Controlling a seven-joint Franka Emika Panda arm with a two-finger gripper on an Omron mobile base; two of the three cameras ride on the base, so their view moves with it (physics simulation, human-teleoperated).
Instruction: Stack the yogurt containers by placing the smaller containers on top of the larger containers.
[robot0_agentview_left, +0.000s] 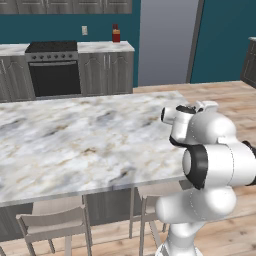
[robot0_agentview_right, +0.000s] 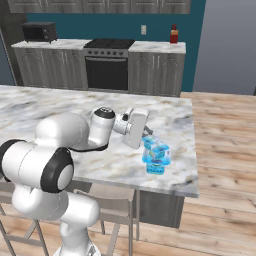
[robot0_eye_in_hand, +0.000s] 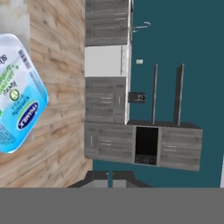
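I see the yogurt containers near the right front corner of the marble island (robot0_agentview_right: 165, 112): a light-blue boxy tub (robot0_agentview_right: 156, 163) with a smaller light-blue cup (robot0_agentview_right: 151, 149) below it. In the hand view, a pale lid (robot0_eye_in_hand: 17, 94) with green lettering and a dark blue oval logo fills the left edge; I cannot tell which container it belongs to. What is inside either container is not visible. My arm reaches forward and low over the counter, its hand turned sideways, with the gripper (robot0_agentview_right: 148, 134) just beside the stacked pair. Its two dark fingertips (robot0_eye_in_hand: 99, 178) sit pressed together, clenched on nothing.
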